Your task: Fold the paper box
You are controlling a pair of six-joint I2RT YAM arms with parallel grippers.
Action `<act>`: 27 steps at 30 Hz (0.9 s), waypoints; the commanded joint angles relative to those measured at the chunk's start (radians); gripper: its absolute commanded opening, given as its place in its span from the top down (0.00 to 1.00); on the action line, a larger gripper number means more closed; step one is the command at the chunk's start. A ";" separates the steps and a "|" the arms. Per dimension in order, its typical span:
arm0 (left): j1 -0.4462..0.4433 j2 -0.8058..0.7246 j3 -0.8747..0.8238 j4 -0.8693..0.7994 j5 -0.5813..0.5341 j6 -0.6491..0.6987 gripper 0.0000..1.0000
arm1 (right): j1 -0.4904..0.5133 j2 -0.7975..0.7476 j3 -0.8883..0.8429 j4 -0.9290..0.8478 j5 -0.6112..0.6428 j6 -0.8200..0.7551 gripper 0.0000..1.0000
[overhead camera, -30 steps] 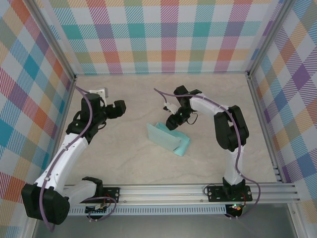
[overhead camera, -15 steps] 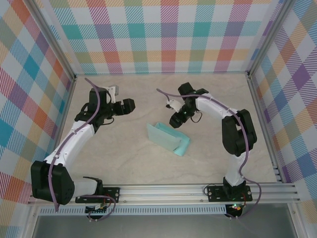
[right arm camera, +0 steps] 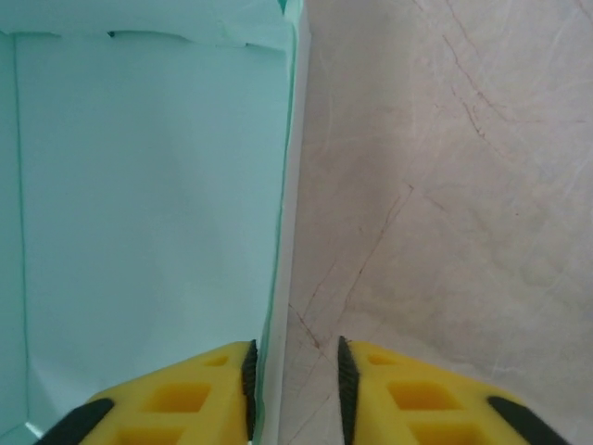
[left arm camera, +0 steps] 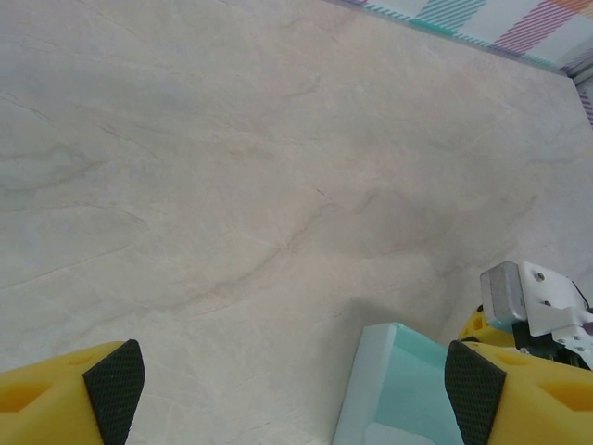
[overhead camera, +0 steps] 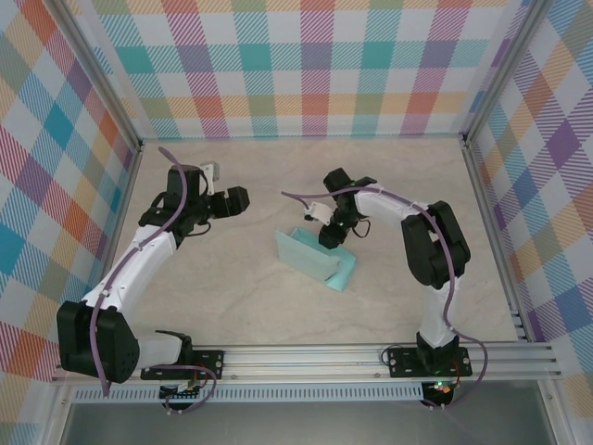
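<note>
straddling the upright wall of the box (right arm camera: 148, 213), the right gripper (right arm camera: 295, 375) has its jaws nearly together but not clamped. in its wrist view the card's thin edge runs up between the pads (right arm camera: 248, 380), hugging the left one, and bare table (overhead camera: 232, 297) shows between the card and the other pad. so it's gripping nothing, just parted a little around that edge.

from the top view the box sits mid-table, a bit toward the right arm. it looks half formed: one pale panel stands tilted and the rest lies flat under it. the right gripper is at its far edge.

the left gripper (left arm camera: 295, 385) is spread wide and empty, off to the left and well apart from the box. it catches the box's corner at the bottom of its wrist view.

what could go wrong, as a guess:
- the card is off-centre in the jaws, so closing would probably shove the wall sideways first and could crease it where no fold belongs.
- it's thin card caught right at the edge, so it could slip out once the arm moves.
- nothing pins the base, and the table looks smooth, so any push or pull likely slides the whole box instead of bending the flap.
- pressing down too far would just crush the wall flat.
</note>
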 commanded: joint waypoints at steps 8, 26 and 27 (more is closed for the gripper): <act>0.018 -0.045 -0.047 0.079 0.068 0.009 0.13 | 0.016 -0.127 -0.125 0.220 0.099 -0.139 0.91; -0.046 0.035 -0.165 0.535 0.663 0.261 0.06 | 0.035 -0.528 -0.427 0.845 0.193 -0.693 0.92; -0.071 0.032 -0.159 0.488 0.686 0.327 0.05 | 0.038 -0.548 -0.448 0.868 0.190 -0.713 0.93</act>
